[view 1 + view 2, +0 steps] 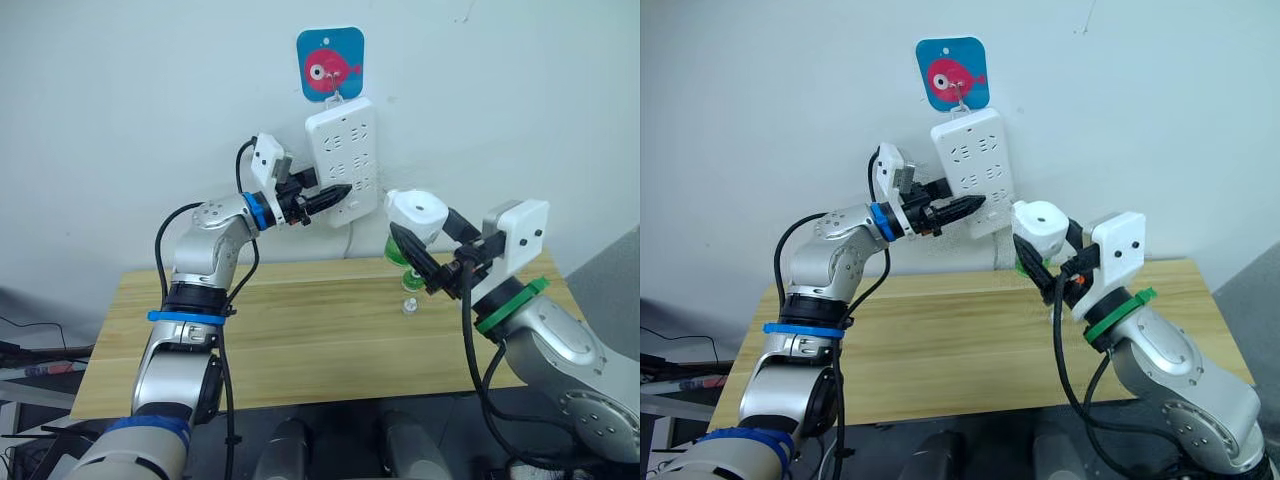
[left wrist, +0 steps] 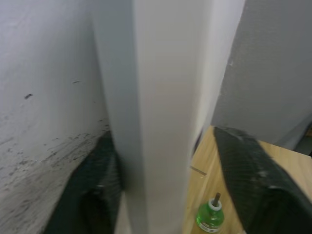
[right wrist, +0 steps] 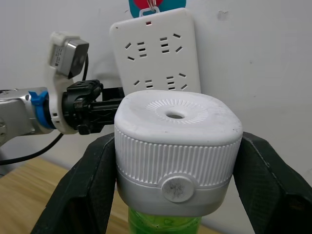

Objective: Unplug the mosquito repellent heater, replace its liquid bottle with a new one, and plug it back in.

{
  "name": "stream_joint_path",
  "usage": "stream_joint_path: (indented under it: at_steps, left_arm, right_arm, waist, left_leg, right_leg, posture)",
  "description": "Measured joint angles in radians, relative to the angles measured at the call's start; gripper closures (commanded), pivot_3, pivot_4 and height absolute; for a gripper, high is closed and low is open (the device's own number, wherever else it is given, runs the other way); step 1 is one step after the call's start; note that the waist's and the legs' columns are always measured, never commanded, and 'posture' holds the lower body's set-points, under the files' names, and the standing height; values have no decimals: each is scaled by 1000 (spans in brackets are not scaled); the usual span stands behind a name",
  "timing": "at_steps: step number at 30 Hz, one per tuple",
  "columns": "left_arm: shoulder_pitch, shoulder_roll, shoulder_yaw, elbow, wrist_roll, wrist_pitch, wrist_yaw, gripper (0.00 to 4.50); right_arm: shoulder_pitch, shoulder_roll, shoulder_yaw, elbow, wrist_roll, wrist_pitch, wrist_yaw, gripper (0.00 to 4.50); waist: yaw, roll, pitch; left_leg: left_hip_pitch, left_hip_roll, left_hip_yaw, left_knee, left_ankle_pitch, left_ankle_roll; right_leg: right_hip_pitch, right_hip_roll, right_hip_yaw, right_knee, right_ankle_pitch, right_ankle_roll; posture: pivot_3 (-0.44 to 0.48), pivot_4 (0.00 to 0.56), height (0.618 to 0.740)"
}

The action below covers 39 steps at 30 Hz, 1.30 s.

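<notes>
My right gripper (image 3: 175,192) is shut on the mosquito repellent heater (image 3: 175,126), a white rounded unit with a ribbed rim. It is held in the air in front of the wall, above the table's back edge. A green liquid bottle (image 1: 398,250) sits in its underside. Another small green bottle (image 2: 210,218) with a wick stands on the table below it. My left gripper (image 1: 338,192) is up at the white power strip (image 1: 342,155) on the wall. It is open, its fingers (image 2: 253,180) straddling the strip's lower left edge.
The strip hangs from a hook on a blue fish sticker (image 1: 330,63). The wooden table (image 1: 300,330) stands against the white wall. Black cables run along both arms.
</notes>
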Motion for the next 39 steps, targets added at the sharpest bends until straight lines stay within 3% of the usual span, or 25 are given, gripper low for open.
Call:
stream_joint_path:
  at_steps: [1,2,16,39]
  left_arm:
    - [-2,-2,1,2,-1,-4,2,3151]
    - [-2,-2,1,3,0,-5,3,3190]
    - [-3,0,0,22,6,-36,4,3185]
    - [-3,9,1,19,-4,-21,-1,3185]
  right_arm:
    - [-24,11,0,20,-6,11,-1,1467]
    - [-39,18,1,32,-8,23,-1,1467]
    - [-183,111,40,268,-112,95,162,1470]
    - [-185,227,98,375,-410,-24,316,1475]
  waist:
    - [0,0,0]
    - [0,0,0]
    - [-2,0,0]
    - [-4,0,0]
  left_leg:
    - [0,0,0,0,0,0]
    - [0,0,0,0,0,0]
    - [0,0,0,0,0,0]
    - [1,0,0,0,1,-1]
  right_leg:
    - [0,0,0,0,0,0]
    - [0,0,0,0,0,0]
    - [0,0,0,1,0,0]
    - [-1,0,0,1,0,0]
  posture:
    - [-101,159,732]
    - [-100,158,732]
    - [-85,158,732]
    - [-74,166,732]
